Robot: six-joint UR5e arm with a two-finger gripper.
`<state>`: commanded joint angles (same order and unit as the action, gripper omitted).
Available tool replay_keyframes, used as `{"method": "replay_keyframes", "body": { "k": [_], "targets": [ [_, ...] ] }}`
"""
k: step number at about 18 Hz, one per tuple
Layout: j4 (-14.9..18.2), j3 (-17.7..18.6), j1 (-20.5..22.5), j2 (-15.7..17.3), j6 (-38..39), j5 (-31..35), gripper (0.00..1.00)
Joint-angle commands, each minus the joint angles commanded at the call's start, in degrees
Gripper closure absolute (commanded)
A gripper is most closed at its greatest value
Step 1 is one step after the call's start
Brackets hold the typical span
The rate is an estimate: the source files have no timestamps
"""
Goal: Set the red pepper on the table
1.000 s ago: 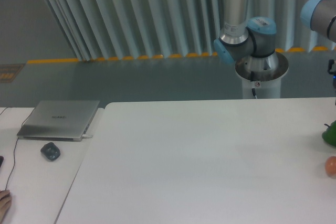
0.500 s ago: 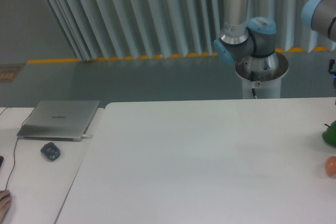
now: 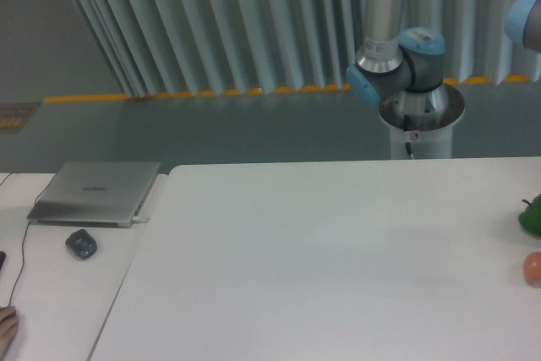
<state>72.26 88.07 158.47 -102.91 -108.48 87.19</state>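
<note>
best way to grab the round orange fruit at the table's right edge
Probably from above, jaws across the widest middle of the orange fruit: it is round and sits free on the table, with the green vegetable apart behind it.

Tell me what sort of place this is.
Probably a robotics lab or test workspace: a robot arm on a pedestal behind a white table, a side desk with a closed laptop and mouse, and yellow floor marking beyond.

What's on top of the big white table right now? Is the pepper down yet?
Only two items show on the table, both at its right edge: a green vegetable and an orange-pink round fruit, each cut off by the frame. No red pepper is visible; anything beyond that edge is unseen.
</note>
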Motion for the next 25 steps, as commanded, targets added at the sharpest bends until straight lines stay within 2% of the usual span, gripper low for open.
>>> {"method": "replay_keyframes", "body": {
  "k": [1, 8, 9, 10, 11, 15, 17, 19, 25],
  "targets": [
    [-1.5, -0.4, 0.1, -1.1, 1.7, -0.2, 0.0],
    [-1.9, -4.7, 2.5, -4.2, 1.9, -2.1, 0.0],
    [-3.1, -5.0, 2.6, -5.3, 1.8, -2.1, 0.0],
    [-6.2, -4.8, 3.2, -6.5, 1.8, -2.2, 0.0],
    [-7.9, -4.7, 3.4, -7.6, 1.8, -2.2, 0.0],
    [-12.9, -5.7, 5.7, -11.5, 1.8, -2.7, 0.0],
    [-13.3, -6.4, 7.0, -12.8, 1.4, -3.9, 0.0],
    [-15.3, -6.7, 7.6, -14.2, 1.4, -4.1, 0.0],
    [-18.6, -6.7, 7.9, -16.8, 2.7, -4.0, 0.0]
  ]
}}
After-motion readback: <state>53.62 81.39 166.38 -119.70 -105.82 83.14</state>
